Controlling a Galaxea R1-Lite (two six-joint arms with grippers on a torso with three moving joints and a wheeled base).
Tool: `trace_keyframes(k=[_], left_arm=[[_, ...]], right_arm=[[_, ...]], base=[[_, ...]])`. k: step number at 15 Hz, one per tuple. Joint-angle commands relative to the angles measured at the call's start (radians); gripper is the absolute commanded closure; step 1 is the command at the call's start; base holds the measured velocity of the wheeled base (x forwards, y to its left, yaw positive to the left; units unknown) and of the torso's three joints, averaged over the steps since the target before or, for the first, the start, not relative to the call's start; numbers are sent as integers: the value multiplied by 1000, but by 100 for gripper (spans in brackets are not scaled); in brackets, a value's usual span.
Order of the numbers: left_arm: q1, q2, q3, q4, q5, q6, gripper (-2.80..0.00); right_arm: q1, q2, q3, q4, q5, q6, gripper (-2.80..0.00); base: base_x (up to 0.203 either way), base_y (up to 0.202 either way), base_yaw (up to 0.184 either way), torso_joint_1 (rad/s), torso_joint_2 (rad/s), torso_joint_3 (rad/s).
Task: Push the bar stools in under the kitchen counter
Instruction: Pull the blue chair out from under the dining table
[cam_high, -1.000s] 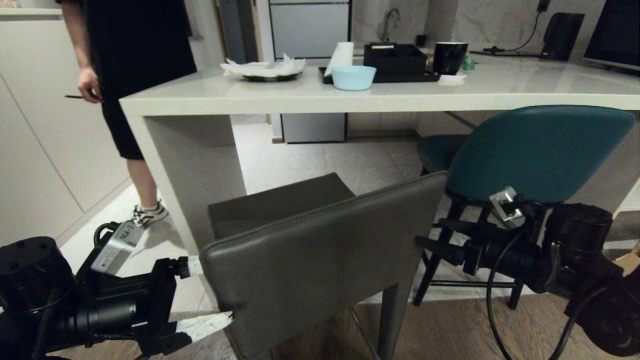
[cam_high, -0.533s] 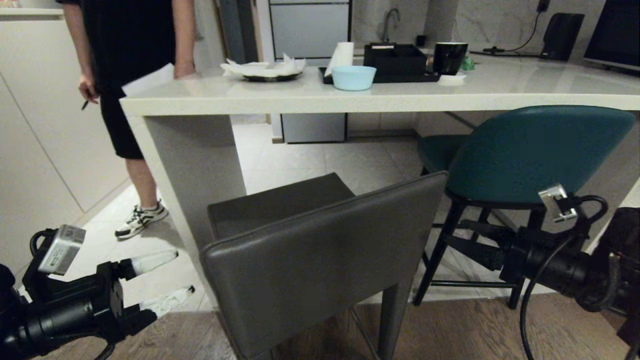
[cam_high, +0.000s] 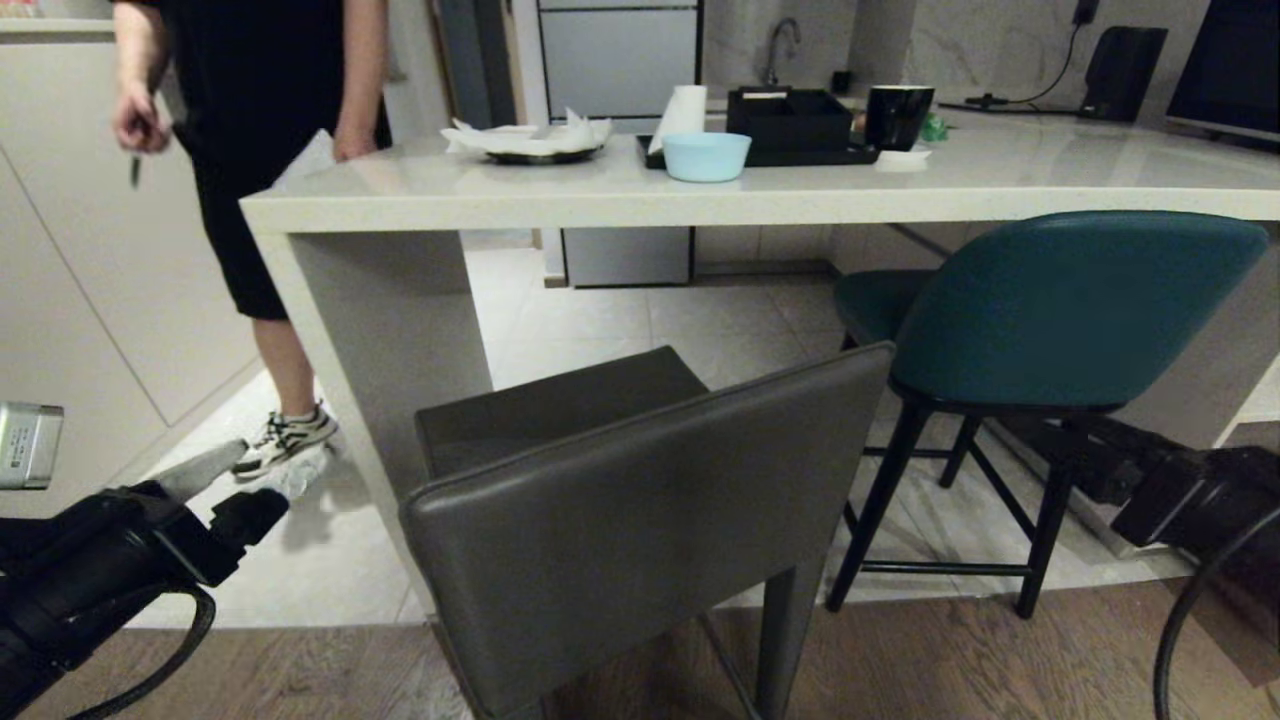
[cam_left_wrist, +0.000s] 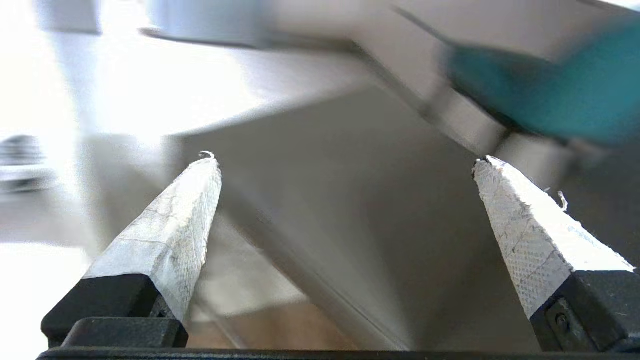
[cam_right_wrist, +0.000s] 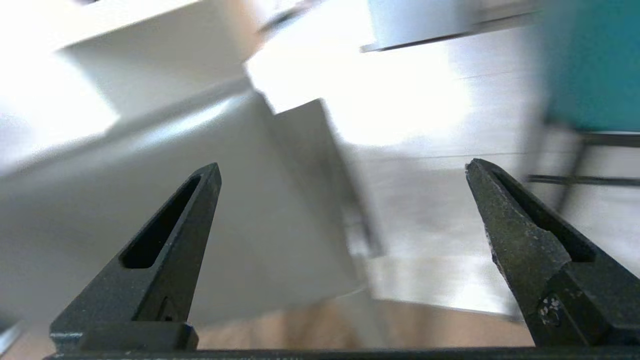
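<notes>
Grey stool (cam_high: 640, 520) legs cropped, wrist views blurred

Grey leather stool (cam_high: 640, 500); glossy stone counter (cam_high: 700, 195).

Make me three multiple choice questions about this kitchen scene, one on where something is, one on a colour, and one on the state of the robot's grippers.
1. Where is the light blue bowl?
A. on the kitchen counter
B. on the floor
C. on a stool seat

2. What colour is the stool with the curved back?
A. red
B. teal
C. white

3. How do the left gripper and right gripper stand?
A. both shut
B. one shut on a stool
C. both open, holding nothing

Answers: A, the bowl sits on the countertop beside a black tray. B, its shell is teal, unlike the dark grey stool. C, each wrist view shows fingers spread with nothing between them.
</notes>
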Motion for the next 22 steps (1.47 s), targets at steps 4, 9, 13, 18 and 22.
trace_keyframes(k=[4,9,13,18,22], left_arm=[[-108,-59,-138,203,374,126,-280],[-191,-134,-127,337,394,136,-280],[-199,-246,-148,492,393,133,-280],[-221,-333,-113,499,391,134,-280],[-216,-519,-58,582,392,142,-280]], right_arm=[[81,-122,-164,338,-478,-119,-280],[79,-130,-175,352,-561,-223,-280],[82,-173,-130,350,-560,-241,0],[82,-261,-59,355,-553,-247,0],[73,-377,-5,381,-554,-257,0]], base=[[0,0,0,0,0,0],[0,0,0,0,0,0],[0,0,0,0,0,0],[0,0,0,0,0,0],[0,0,0,0,0,0]])
